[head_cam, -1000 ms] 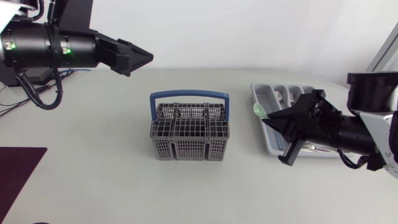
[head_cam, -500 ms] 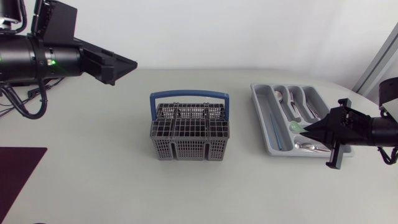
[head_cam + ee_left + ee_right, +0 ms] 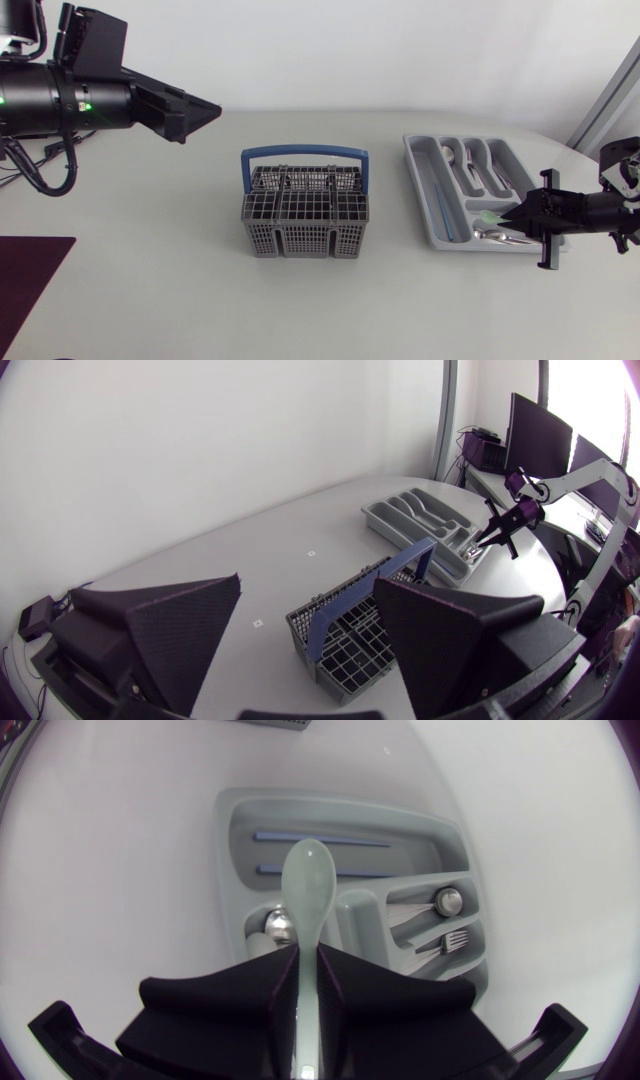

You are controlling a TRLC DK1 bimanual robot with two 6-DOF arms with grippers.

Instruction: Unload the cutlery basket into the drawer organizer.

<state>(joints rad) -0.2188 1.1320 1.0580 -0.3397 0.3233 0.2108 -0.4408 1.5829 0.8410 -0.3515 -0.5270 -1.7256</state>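
Observation:
The grey cutlery basket (image 3: 305, 208) with a blue handle stands mid-table; no cutlery shows above its rim. It also shows ahead of the left gripper (image 3: 360, 630). The grey drawer organizer (image 3: 413, 150) lies to its right and holds metal spoons and forks. My right gripper (image 3: 512, 214) hovers over the organizer's near right part, shut on a pale green spoon (image 3: 490, 215). In the right wrist view the green spoon (image 3: 305, 885) points out between the fingers of that gripper (image 3: 307, 952), over the organizer (image 3: 225, 850). My left gripper (image 3: 200, 112) hangs open and empty, high at the far left.
Two blue-handled pieces (image 3: 320, 840) lie in the organizer's long compartment, and a metal spoon (image 3: 278, 925) lies just under the green one. A dark red mat (image 3: 30, 280) sits at the front left corner. In the left wrist view the organizer (image 3: 385, 518) lies beyond the basket.
My right gripper has carried the green spoon rightward, from the organizer's left edge to over its near right part. The left arm has drawn back a little to the left.

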